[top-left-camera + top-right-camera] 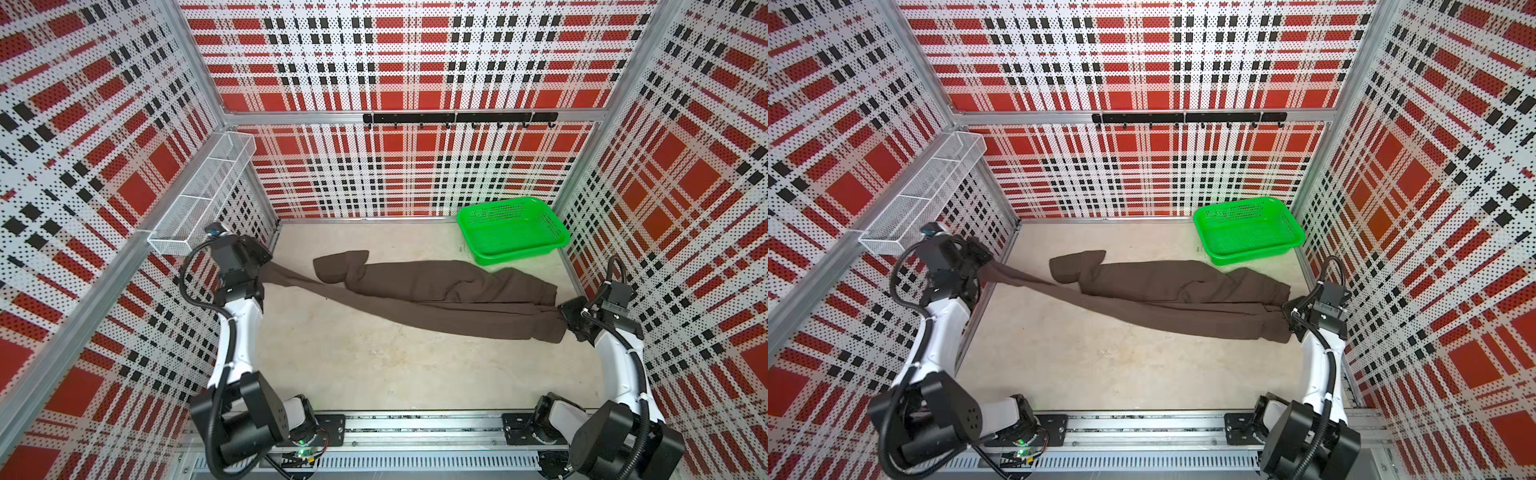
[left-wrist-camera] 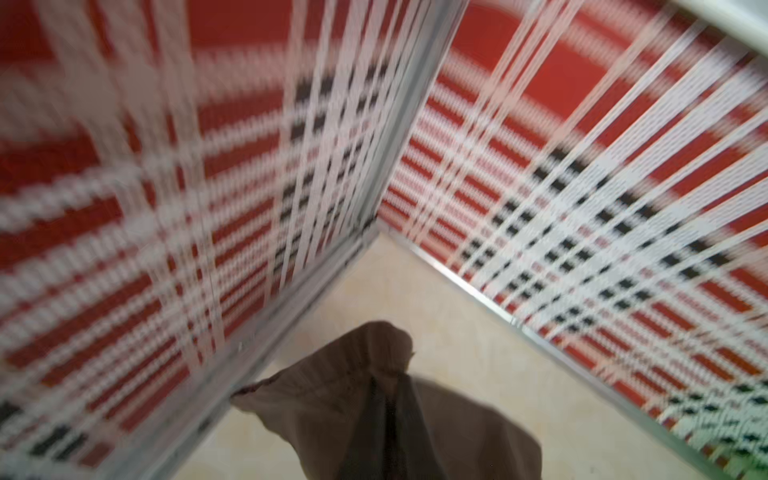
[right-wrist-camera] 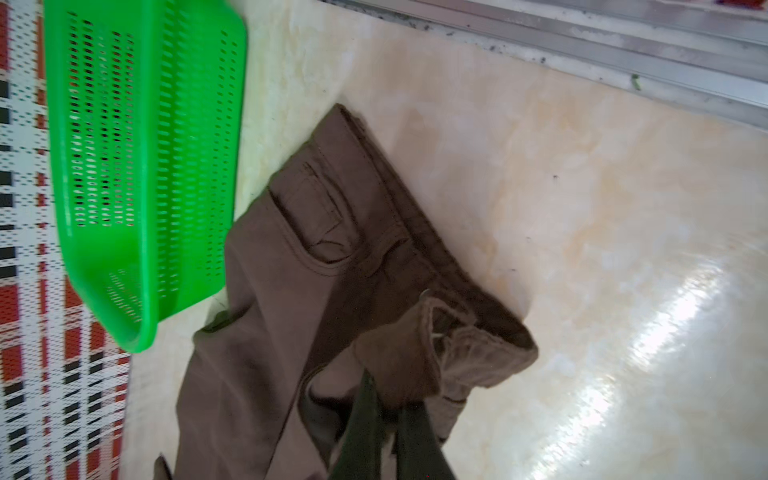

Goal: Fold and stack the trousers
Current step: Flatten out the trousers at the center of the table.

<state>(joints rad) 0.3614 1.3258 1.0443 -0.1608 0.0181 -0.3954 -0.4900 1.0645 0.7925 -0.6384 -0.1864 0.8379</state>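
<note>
The dark brown trousers (image 1: 436,291) lie stretched across the beige floor between both arms, in both top views (image 1: 1167,291). My left gripper (image 1: 266,270) is shut on one leg's hem, lifted off the floor by the left wall; the wrist view shows that cloth (image 2: 332,407) bunched around the shut gripper (image 2: 384,386). The other leg's end (image 1: 340,266) lies doubled back on the floor. My right gripper (image 1: 567,318) is shut on the waistband, whose pocket and band (image 3: 332,216) show beyond the gripper (image 3: 390,399).
A green basket (image 1: 519,253) stands at the back right corner, its near side touching the trousers' seat; it also shows in the right wrist view (image 3: 145,166). A wire mesh shelf (image 1: 203,199) hangs on the left wall above the left gripper. A black hook rail (image 1: 457,118) runs along the back wall.
</note>
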